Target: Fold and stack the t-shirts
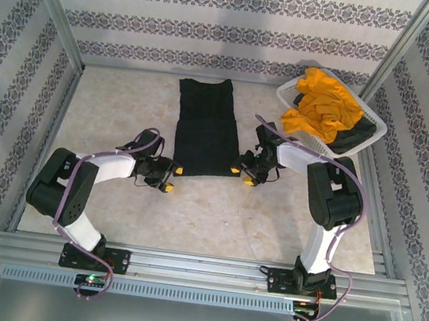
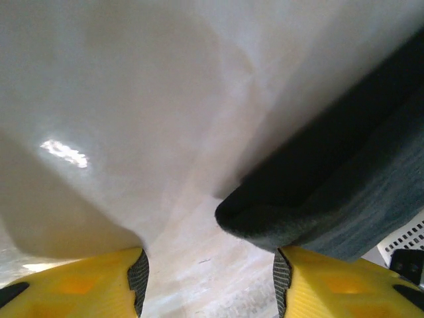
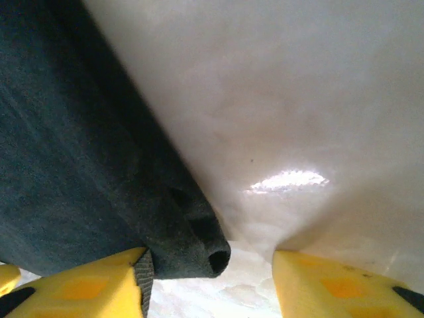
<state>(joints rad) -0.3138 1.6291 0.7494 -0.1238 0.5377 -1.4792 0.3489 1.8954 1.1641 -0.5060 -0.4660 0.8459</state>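
A black t-shirt [image 1: 207,128] lies on the table as a long narrow strip, running from the back toward the arms. My left gripper [image 1: 169,177] sits low at its near left corner, jaws open. In the left wrist view that rounded corner [image 2: 318,199] lies just ahead of the right finger, and the gap at my left gripper [image 2: 211,285] holds only bare table. My right gripper [image 1: 246,173] is at the near right corner, also open. There the folded corner [image 3: 79,165] rests against the left finger, well apart from the other, at my right gripper [image 3: 212,285]. A mustard-orange t-shirt [image 1: 321,103] and a dark one [image 1: 360,136] lie in the basket.
The white lattice basket [image 1: 284,98] stands at the back right, tilted, close behind the right arm; a bit of it [image 2: 407,238] shows at the right edge of the left wrist view. Patterned walls and metal posts enclose the table. A metal rail runs along the near edge.
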